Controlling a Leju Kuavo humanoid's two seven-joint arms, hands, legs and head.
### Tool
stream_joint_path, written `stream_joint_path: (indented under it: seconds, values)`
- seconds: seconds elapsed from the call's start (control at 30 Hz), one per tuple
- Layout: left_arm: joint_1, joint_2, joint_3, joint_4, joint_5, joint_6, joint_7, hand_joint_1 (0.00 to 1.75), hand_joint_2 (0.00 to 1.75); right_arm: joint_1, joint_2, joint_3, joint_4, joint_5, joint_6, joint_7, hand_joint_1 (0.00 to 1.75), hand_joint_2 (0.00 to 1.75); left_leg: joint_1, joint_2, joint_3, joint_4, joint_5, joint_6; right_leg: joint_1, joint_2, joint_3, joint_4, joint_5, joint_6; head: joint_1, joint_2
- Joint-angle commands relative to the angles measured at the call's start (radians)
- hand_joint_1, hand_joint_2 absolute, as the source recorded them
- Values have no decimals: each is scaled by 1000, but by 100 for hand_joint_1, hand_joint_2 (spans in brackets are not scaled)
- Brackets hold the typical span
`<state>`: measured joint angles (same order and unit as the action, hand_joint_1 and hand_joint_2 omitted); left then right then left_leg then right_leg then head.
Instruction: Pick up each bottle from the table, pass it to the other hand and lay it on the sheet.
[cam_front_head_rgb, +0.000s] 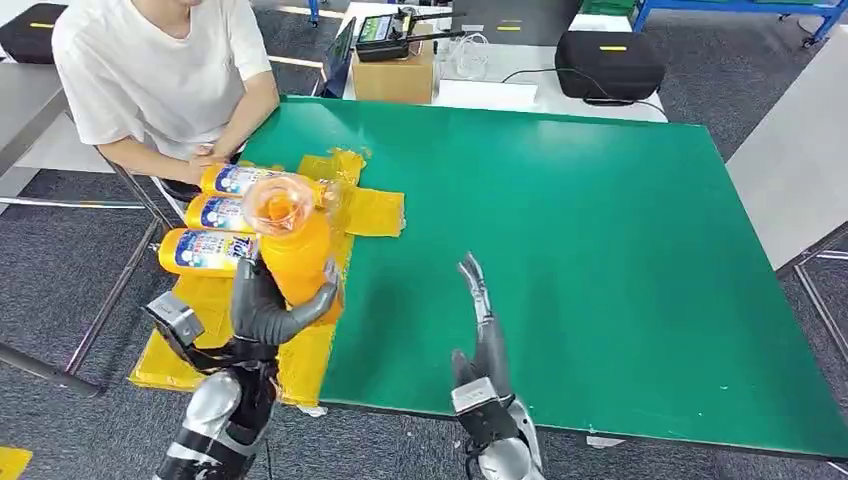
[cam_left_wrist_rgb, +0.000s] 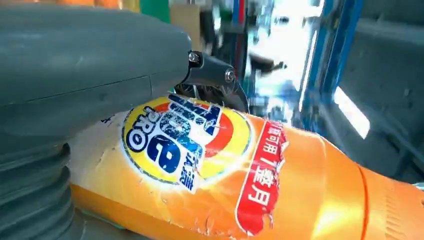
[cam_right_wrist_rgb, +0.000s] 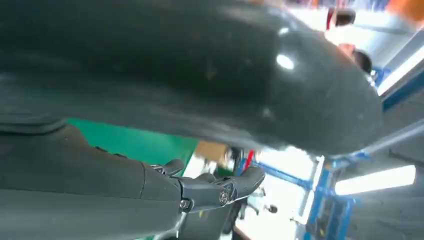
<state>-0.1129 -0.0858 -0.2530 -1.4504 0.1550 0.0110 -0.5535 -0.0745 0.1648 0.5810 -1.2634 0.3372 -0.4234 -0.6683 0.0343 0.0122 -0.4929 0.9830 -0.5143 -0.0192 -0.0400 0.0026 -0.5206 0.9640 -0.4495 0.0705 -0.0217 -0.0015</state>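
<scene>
My left hand grips an orange bottle upright above the yellow sheet, its clear cap facing me. The left wrist view shows the same bottle up close, with its blue and yellow label under my thumb. Three more orange bottles lie side by side on the sheet's far left part. My right hand hovers over the green table with fingers stretched forward and nothing in it. In the right wrist view its fingers are straight.
A person in a white shirt sits at the table's far left corner, hands near the lying bottles. A cardboard box and a black case stand behind the table. The right part of the green table is bare.
</scene>
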Motion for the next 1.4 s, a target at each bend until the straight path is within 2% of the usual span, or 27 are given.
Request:
stream_joint_path:
  seconds: [0.03, 0.1, 0.2, 0.37, 0.4, 0.47, 0.5, 0.53, 0.6, 0.77, 0.87, 0.9, 0.93, 0.97, 1.0, 1.03, 1.2, 1.33, 1.4]
  values:
    - [-83, 28, 147, 159, -141, 110, -34, 175, 175, 12, -7, -46, 43, -8, -14, -30, 0, 0, 0, -2, 4, -3, 0, 3, 1, -2, 4, -3, 0, -4, 0, 0]
    - [-101, 45, 151, 198, -220, 167, -42, 171, 175, 9, -8, -37, 54, -22, -31, -30, 0, 0, 0, -2, 4, -3, 0, 3, 1, -2, 5, -3, 0, -5, 0, 0]
    - [-151, 103, 104, 323, -551, 396, -34, 175, 175, -3, -11, -27, 67, -51, -35, -30, 0, 0, 0, -2, 3, -3, 1, 3, 1, -1, 4, -3, 0, -4, 0, 0]
    - [-186, 135, 86, 412, -664, 417, 21, 166, 175, -3, -7, -34, 71, -58, -33, -30, 0, 0, 0, -3, 4, -4, 1, 2, 1, -2, 4, -3, 0, -5, 0, 0]
    - [-187, 139, 82, 421, -706, 431, 52, 154, 175, 5, -7, -42, 66, -48, -43, -30, 0, 0, 0, -3, 5, -5, 1, 3, 1, -2, 5, -4, 1, -6, 0, 0]
    - [-155, 158, 63, 378, -778, 428, 105, 141, 175, 22, -4, -65, 50, -64, -36, -30, 0, 0, 1, -2, 4, -4, 1, 3, 2, -1, 5, -4, 0, -5, 0, 0]
    - [-138, 170, 52, 356, -817, 421, 128, 140, 175, 26, -3, -75, 49, -58, -35, -30, 0, 0, 0, -1, 3, -3, 0, 3, 1, 0, 3, -3, 0, -4, 0, 0]
    - [-126, 176, 46, 343, -842, 415, 144, 145, 175, 29, -3, -83, 48, -52, -34, -30, 0, 0, 0, 0, 2, -2, 0, 2, 1, 0, 2, -2, 0, -3, 0, 0]
    - [-86, 200, 26, 291, -882, 348, 185, 141, 175, 41, -1, -107, 36, -49, -29, -30, 0, 0, 0, 0, 3, -2, 0, 2, 1, 0, 3, -2, -1, -3, 0, 0]
    - [-35, 216, 14, 207, -844, 252, 174, 148, 175, 47, 2, -125, 26, -57, -13, -30, 0, 0, 0, 0, 1, -1, -1, 2, 1, 0, 1, -1, -1, -3, 0, 0]
    - [-16, 237, -3, 175, -808, 180, 155, 140, 175, 36, 7, -120, 35, -63, -6, -30, 0, 0, 0, 0, 1, -2, 0, 2, 1, 0, 1, -1, -1, -4, 0, 0]
    - [-13, 250, -11, 169, -802, 155, 149, 68, 175, 32, 6, -114, 36, -68, -1, -30, 0, 0, 0, 0, 0, -1, 0, 2, 1, 1, 0, -1, 0, -3, 0, 0]
    - [-6, 264, -15, 160, -801, 142, 140, 49, 175, 29, 8, -111, 38, -76, 2, -30, 0, 0, 1, 0, 3, -3, 0, 3, 2, 1, 3, -2, 0, -6, 0, 0]
    - [-3, 268, -16, 156, -798, 136, 137, 56, 175, 28, 8, -110, 39, -77, 0, -30, 0, 0, 1, 0, 0, -1, 0, 2, 1, 1, 0, -1, 0, -4, 0, 0]
    - [0, 274, -15, 154, -790, 124, 135, 42, 175, 27, 9, -109, 41, -79, 0, -30, 0, 0, 0, 1, 0, -1, 0, 2, 1, 1, -1, -1, 0, -3, 0, 0]
    - [1, 276, -14, 151, -787, 117, 133, 2, 175, 27, 9, -107, 42, -82, 0, -30, 0, 0, 1, 0, 1, -2, 0, 2, 1, 0, 1, -1, 0, -4, 0, 0]
    - [-20, 289, -43, 194, -851, 118, 155, 0, 175, 19, 6, -96, 50, -95, -8, -30, 0, 0, 0, -1, 0, -1, 0, 2, 1, 0, 0, -1, 0, -3, 0, 0]
    - [-65, 350, -132, 310, -1056, 140, 229, 0, 175, 7, 3, -86, 60, -105, -10, -30, 0, 0, 1, -2, 3, -3, 0, 3, 1, -1, 4, -3, 0, -5, 1, 0]
    - [-66, 357, -151, 354, -1076, 108, 239, 0, 175, 3, 4, -90, 67, -107, -8, -30, 0, 0, 0, -1, 1, -2, 0, 2, 0, -1, 1, -1, 0, -3, 0, 0]
